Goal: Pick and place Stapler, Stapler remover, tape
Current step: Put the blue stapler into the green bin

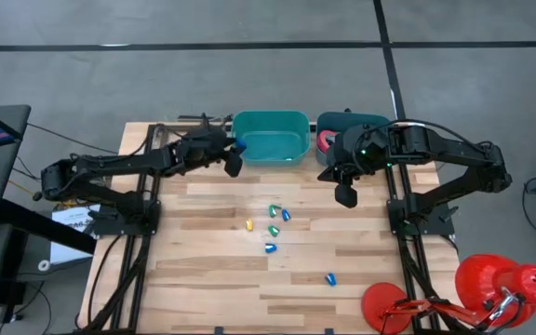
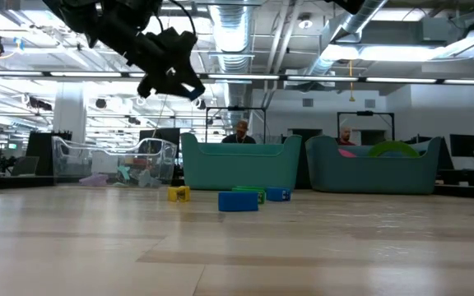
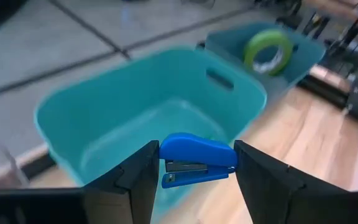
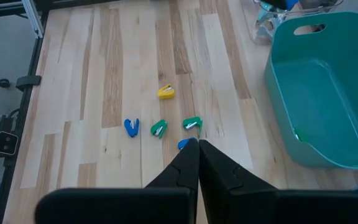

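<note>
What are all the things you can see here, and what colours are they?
table: one, light wood, under everything
lighter bin: one, teal, far edge of the table, middle
darker bin: one, dark teal, right beside the lighter bin
tape: at least two rolls showing, pink-red and green, inside the darker bin
stapler: one, blue, held above the lighter bin's rim
small pieces: six, one yellow, two green, three blue, loose on the table's middle
red objects: number unclear, by the near right corner
people: two, in the room behind the bins
left gripper: shut on the stapler
right gripper: shut, empty, over the table near the darker bin
</note>
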Available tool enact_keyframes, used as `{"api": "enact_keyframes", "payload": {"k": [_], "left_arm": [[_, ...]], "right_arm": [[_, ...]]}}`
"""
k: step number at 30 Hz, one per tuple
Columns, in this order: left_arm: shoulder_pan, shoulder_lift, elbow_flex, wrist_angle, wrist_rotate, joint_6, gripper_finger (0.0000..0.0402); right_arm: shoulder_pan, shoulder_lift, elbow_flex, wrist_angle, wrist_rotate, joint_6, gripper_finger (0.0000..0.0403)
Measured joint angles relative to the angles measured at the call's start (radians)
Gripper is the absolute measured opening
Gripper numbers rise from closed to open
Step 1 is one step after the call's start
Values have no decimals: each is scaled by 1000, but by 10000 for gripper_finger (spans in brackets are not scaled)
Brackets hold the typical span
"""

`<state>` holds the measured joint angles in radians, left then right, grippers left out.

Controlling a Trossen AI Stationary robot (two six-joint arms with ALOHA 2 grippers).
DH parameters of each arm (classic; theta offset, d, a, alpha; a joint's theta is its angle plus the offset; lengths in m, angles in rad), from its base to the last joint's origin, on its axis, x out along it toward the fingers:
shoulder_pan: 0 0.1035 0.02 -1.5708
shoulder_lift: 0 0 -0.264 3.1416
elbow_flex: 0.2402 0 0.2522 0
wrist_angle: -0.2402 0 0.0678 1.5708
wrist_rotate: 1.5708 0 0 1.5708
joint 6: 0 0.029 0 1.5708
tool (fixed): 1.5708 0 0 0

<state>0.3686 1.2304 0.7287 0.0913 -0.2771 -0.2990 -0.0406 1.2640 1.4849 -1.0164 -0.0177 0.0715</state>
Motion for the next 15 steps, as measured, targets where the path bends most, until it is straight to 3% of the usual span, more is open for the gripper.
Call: {"api": "enact_keyframes", "payload": {"k": [3,15], "left_arm": [[26,0,10,66,27,62,186],[178,59,164,68,132,165,186]], "right_arm": [[0,0,0,2,0,0,0],[-33,0,0,8,0,6,0]]}}
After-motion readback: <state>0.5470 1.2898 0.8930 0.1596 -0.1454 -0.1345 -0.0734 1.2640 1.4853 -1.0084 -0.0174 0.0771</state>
